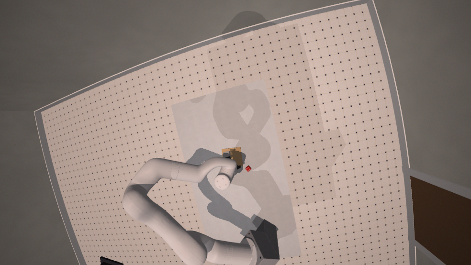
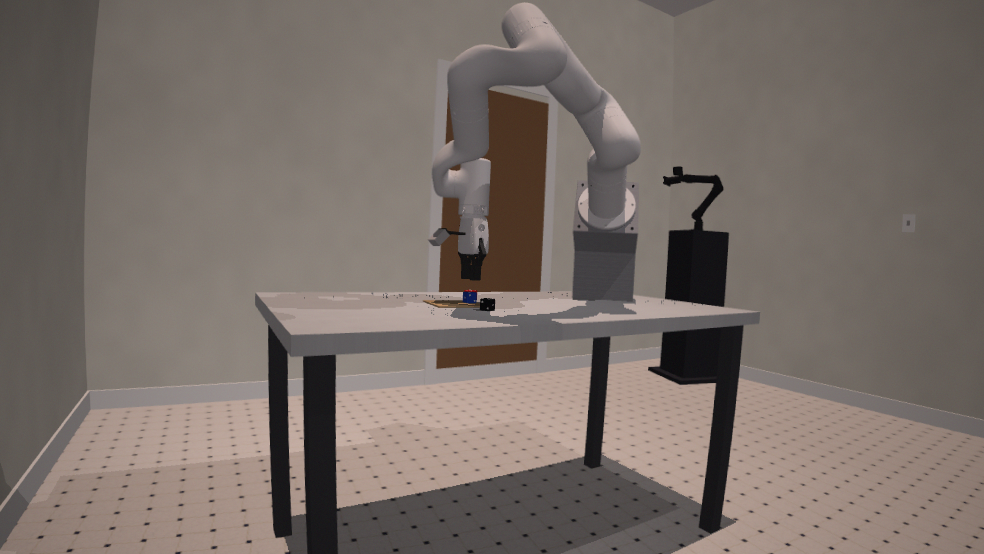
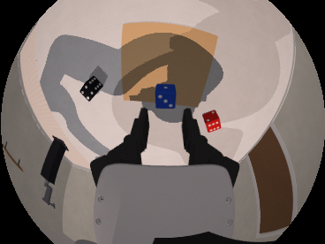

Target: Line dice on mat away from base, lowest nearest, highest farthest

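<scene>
Across the wrist view, left to right: 1 black die (image 2: 487, 304) (image 3: 91, 88) is sitting off the mat, on the table (image 1: 191, 125) (image 2: 385, 336). Tan mat (image 1: 238, 150) (image 2: 433, 302) (image 3: 140, 40) is lying on the table, partly shaded. 1 blue die (image 2: 469, 297) (image 3: 165, 96) is resting at the mat's edge nearest the gripper in that view; can't tell if fully on. Gripper (image 1: 233, 162) (image 2: 470, 276) (image 3: 165, 117) is hanging above the blue die, fingers standing partway apart, holding 0 dice. 1 red die (image 1: 248, 168) (image 3: 212, 121) is sitting on the table, off the mat.
</scene>
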